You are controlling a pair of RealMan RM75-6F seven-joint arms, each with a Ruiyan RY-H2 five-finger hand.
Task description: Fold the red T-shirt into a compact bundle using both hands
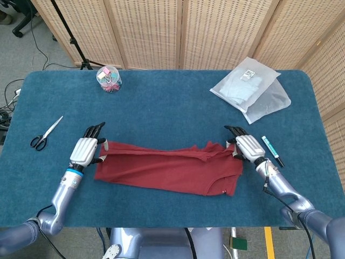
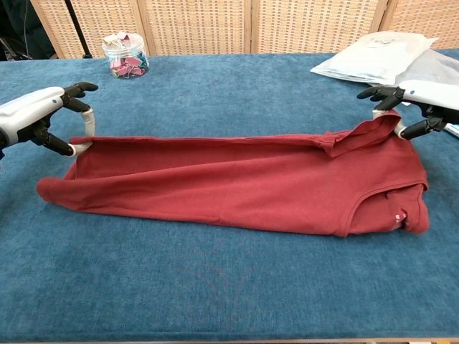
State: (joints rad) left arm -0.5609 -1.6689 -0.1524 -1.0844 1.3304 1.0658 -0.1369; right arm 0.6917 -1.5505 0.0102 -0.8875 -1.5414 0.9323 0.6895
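The red T-shirt [image 1: 167, 170] [image 2: 237, 183] lies as a long folded strip across the near middle of the blue table. My left hand [image 1: 86, 150] [image 2: 39, 118] pinches the shirt's far left corner between thumb and fingers. My right hand [image 1: 245, 147] [image 2: 419, 104] pinches the far right corner the same way. Both held corners are raised slightly off the cloth. The shirt's top layer is stretched taut between the two hands.
A jar of clips [image 1: 109, 79] [image 2: 125, 54] stands at the back left. Scissors [image 1: 45, 133] lie at the left edge. Clear plastic bags [image 1: 250, 89] [image 2: 376, 56] sit at the back right, and a pen [image 1: 272, 150] lies just right of my right hand.
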